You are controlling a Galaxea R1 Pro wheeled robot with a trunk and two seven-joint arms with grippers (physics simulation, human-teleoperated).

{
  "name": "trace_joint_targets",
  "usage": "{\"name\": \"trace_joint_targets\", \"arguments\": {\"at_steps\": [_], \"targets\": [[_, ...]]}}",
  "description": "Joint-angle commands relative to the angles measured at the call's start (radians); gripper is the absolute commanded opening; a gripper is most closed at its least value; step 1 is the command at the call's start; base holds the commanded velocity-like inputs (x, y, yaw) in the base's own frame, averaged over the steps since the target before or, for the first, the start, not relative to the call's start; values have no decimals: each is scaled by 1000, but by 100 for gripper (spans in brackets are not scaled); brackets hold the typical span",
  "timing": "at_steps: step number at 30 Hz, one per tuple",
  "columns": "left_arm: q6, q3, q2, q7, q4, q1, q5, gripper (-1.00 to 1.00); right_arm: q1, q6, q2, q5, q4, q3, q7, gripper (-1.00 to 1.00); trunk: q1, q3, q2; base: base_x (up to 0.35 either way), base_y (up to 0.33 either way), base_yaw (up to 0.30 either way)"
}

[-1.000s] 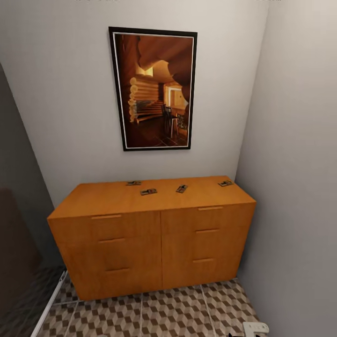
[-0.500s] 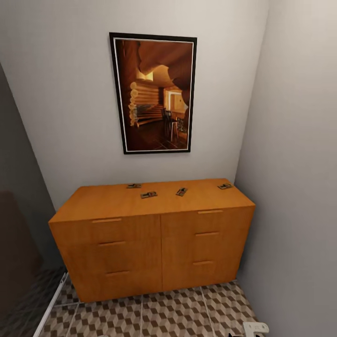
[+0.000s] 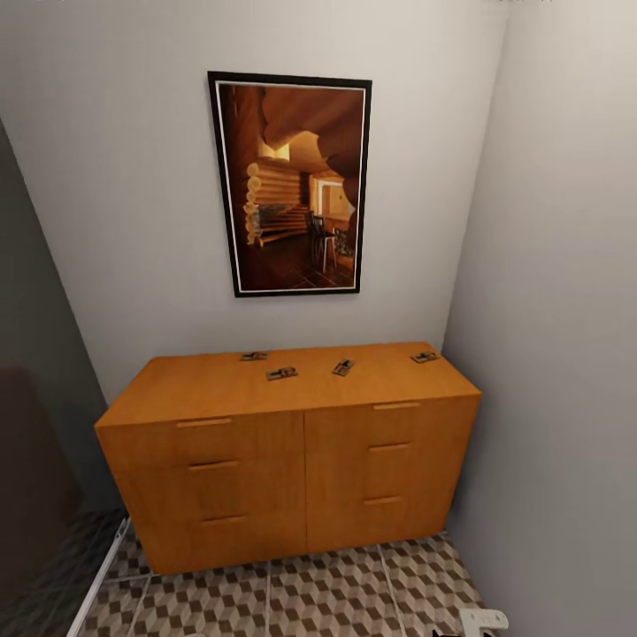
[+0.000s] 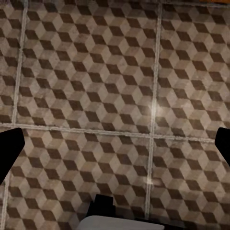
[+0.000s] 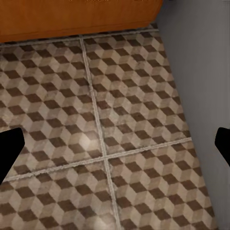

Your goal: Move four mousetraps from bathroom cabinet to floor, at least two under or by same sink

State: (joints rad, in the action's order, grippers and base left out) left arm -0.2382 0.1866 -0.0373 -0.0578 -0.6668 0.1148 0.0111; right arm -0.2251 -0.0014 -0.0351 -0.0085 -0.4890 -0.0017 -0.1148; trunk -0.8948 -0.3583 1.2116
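Mousetraps (image 3: 281, 373) — four, scattered on the cabinet (image 3: 292, 460) top. Both claws (image 4: 115, 148) (image 5: 115, 146) gape wide over the bathroom floor (image 3: 336, 593), holding nothing — roll closer before reaching.

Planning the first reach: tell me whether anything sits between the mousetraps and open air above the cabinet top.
Nothing visible does. All four mousetraps lie uncovered on the cabinet top, toward the wall, with nothing over or around them. The drawers are shut.
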Motion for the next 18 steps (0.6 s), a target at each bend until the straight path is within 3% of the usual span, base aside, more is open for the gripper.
{"name": "trace_joint_targets", "arguments": {"at_steps": [1, 18], "targets": [[-6, 3, -1, 0, -2, 0, 1, 100, 0, 0, 0, -1, 0, 0, -2, 100, 4, 2, -7, 0, 0, 0], [-7, 2, 0, -2, -3, 0, 2, 100, 0, 0, 0, -2, 0, -1, -2, 100, 69, 55, -126, 0, 0, 0]]}}
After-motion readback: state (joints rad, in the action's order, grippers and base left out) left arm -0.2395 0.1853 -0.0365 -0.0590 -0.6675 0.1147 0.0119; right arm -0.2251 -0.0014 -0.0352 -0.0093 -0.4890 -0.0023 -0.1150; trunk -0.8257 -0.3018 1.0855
